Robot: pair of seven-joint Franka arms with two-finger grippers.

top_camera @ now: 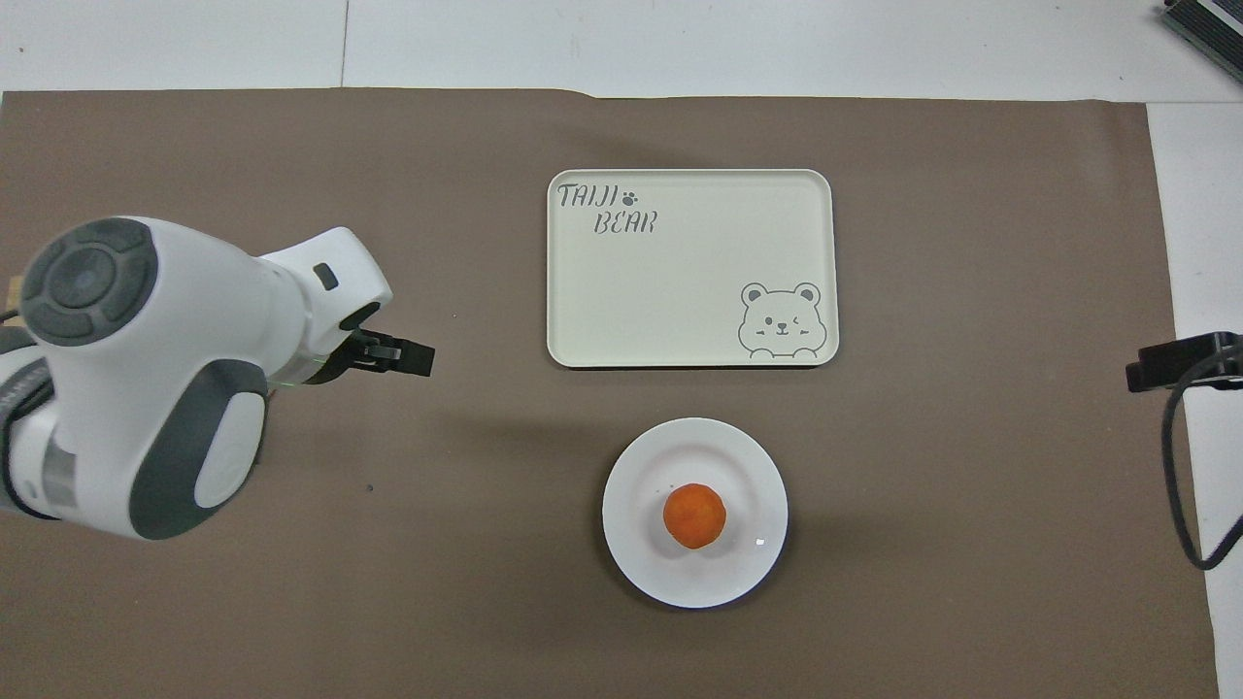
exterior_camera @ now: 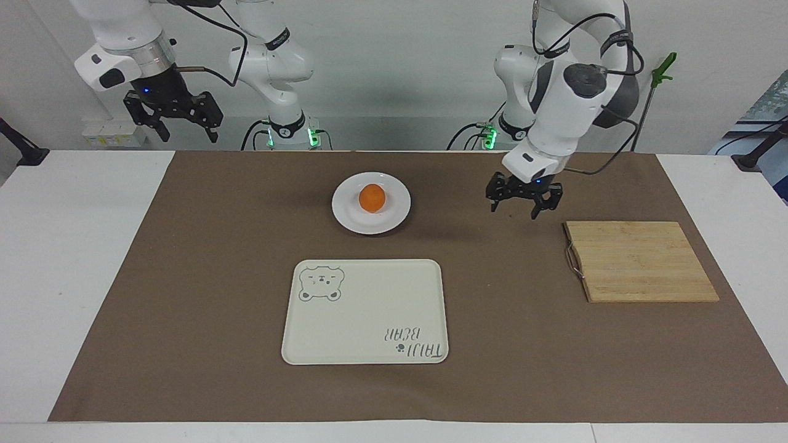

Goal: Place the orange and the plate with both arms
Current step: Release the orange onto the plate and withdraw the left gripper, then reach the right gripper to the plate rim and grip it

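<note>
- Orange [exterior_camera: 372,198] sits in the well of the white plate [exterior_camera: 394,215] in the facing view, touching nothing else; the plate lies flat on the brown mat [exterior_camera: 184,277], close to the robots' edge of the surface [exterior_camera: 68,258].
- From the plate, the cream tray [exterior_camera: 369,320] with the bear drawing lies at 6 o'clock in this view, apart from it and farther from the robots.
- The wooden cutting board [exterior_camera: 640,261] lies at about 4 o'clock from the plate, toward the left arm's end of the surface.
- The left pincer [exterior_camera: 524,206] hangs over bare mat between the plate and the board, at 3 o'clock from the plate; its fingers stand wide and hold nothing.
- The right pincer [exterior_camera: 178,126] waits high at 10 o'clock from the plate, over the right arm's end of the surface, fingers spread wide and empty.
- Seen from overhead, the orange [top_camera: 694,516] rests at the middle of the plate [top_camera: 641,563], and the tray [top_camera: 680,272] is at 12 o'clock from it, with a strip of mat [top_camera: 923,291] between them.
- The left arm's white body fills the 9 o'clock side of this view and covers the board; only one dark fingertip [top_camera: 408,357] of its pincer shows, over mat at about 10 o'clock from the plate.
- At 3 o'clock, at the view's edge, a dark tip [top_camera: 1180,361] of the right pincer shows with a black cable [top_camera: 1170,456] looping below it, over the white surface [top_camera: 1204,243] beside the mat.
</note>
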